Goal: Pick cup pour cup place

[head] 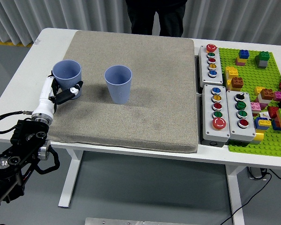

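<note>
Two blue cups stand upright on the grey mat (145, 89). The left cup (67, 75) is near the mat's left edge. The second cup (118, 83) stands a little to its right, apart from it. My left hand (61, 91) reaches in from the lower left and its fingers wrap the lower part of the left cup, thumb on its front. The cup still rests on the mat. My right arm is out of view.
Grey button boxes (210, 61) (229, 115) lie right of the mat. A green baseplate (262, 93) with several bricks fills the far right. A person in dark clothes (154, 16) stands at the far side. The table's left edge (18, 79) is close to my hand.
</note>
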Motion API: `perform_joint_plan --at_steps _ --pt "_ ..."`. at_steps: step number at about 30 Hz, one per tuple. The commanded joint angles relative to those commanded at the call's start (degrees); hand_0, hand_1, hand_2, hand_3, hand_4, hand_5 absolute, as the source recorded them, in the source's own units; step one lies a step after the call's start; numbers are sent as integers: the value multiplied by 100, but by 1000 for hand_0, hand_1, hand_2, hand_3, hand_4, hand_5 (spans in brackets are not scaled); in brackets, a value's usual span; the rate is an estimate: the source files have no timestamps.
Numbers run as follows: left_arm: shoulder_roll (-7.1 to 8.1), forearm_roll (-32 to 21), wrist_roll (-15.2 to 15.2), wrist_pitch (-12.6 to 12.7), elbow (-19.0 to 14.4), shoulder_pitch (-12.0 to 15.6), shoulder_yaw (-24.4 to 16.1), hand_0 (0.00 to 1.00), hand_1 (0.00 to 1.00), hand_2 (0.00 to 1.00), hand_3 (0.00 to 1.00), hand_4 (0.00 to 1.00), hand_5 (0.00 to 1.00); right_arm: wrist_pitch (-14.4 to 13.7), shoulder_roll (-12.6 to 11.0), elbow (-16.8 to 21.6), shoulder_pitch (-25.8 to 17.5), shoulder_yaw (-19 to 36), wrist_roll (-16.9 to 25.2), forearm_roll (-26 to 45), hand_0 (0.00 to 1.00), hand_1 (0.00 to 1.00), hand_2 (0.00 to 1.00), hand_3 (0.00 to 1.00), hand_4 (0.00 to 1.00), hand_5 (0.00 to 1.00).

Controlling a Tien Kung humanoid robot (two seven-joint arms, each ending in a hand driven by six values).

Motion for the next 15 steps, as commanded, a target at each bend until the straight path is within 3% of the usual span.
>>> perform_joint_plan --at_steps 2,3,8,9,14,15 --pt "-3 40 -20 71 -124 55 -20 837 783 934 998 683 106 3 -1 0 -2 -2 -1 -2 693 677 611 597 2 149" --pt "-4 47 -22 81 -143 64 -24 783 756 906 998 668 103 4 -1 0 -3 -3 -2 -2 693 677 611 597 2 149" --pt "-3 172 -30 183 -315 149 -66 783 756 906 998 668 103 9 -4 0 -21 9 -3 -31 693 677 611 597 2 149" --pt "0 185 -30 199 -342 162 -69 719 744 895 998 657 105 10 -4 0 -25 10 -3 -34 693 677 611 596 2 148" --pt "22 556 19 329 -561 238 -105 719 744 895 998 657 105 16 -12 0 -51 7 -4 -45 693 677 611 596 2 148" --pt "23 583 21 345 -575 241 -106 643 687 882 974 652 112 17 -13 0 -52 6 -4 -45 693 677 611 596 2 146"
